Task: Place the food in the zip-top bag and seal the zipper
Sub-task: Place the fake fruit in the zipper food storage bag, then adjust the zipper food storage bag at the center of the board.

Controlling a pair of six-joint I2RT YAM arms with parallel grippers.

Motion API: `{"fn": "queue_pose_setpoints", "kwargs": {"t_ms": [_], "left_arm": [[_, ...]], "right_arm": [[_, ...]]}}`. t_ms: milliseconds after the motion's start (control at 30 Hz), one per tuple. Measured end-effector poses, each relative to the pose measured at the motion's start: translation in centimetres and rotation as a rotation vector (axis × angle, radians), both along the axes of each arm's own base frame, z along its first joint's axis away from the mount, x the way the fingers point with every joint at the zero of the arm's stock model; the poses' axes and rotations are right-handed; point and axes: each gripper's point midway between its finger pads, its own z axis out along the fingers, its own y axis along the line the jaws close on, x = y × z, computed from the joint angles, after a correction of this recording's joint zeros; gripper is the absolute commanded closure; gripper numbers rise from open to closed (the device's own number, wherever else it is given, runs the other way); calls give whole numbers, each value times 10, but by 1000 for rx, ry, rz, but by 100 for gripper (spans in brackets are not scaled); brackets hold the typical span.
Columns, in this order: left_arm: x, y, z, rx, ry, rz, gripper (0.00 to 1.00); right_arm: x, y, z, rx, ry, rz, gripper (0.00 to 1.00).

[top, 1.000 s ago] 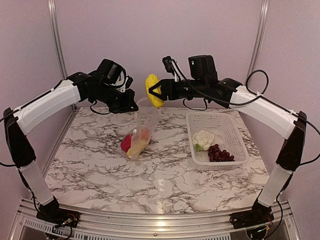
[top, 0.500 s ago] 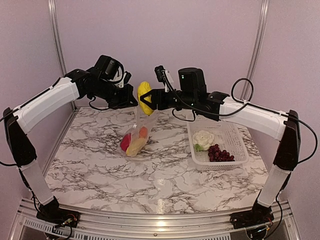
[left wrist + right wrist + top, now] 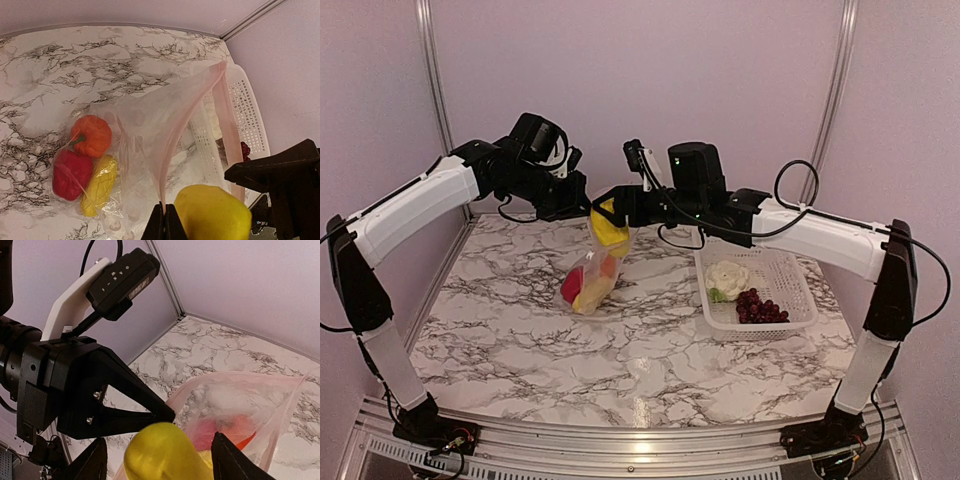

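Lower right: white lattice plastic basket (image 3: 772, 258) holds white cauliflower (image 3: 725, 277) and dark purple grapes (image 3: 760, 307). Centre: clear crinkly zip-top bag (image 3: 150, 125), red pepper (image 3: 71, 173) inside. Above: left gripper (image 3: 164, 225) pinches the bag mouth; right gripper (image 3: 160, 437) jaws wide, yellow piece (image 3: 611, 235) between them.

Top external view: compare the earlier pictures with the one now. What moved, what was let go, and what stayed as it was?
The right gripper carried the yellow piece left and down into the mouth of the zip-top bag. Its jaws now stand apart from the piece, letting it go. The left gripper stays shut on the bag's edge, holding it up. The cauliflower and grapes remain in the basket.
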Motion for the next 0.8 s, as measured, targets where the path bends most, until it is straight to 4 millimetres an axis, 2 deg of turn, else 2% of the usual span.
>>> {"fn": "queue_pose_setpoints", "kwargs": {"t_ms": [300, 433, 600, 800], "left_arm": [[-3, 2, -1, 3, 2, 0, 100], [-3, 3, -2, 5, 3, 0, 100], [-4, 3, -4, 8, 8, 0, 100], [-5, 4, -9, 15, 17, 0, 100]], "right_arm": [[5, -7, -5, -38, 17, -51, 33], [18, -27, -5, -100, 28, -177, 36], [20, -50, -8, -185, 55, -268, 39], [12, -56, -37, -285, 134, -258, 49]]}}
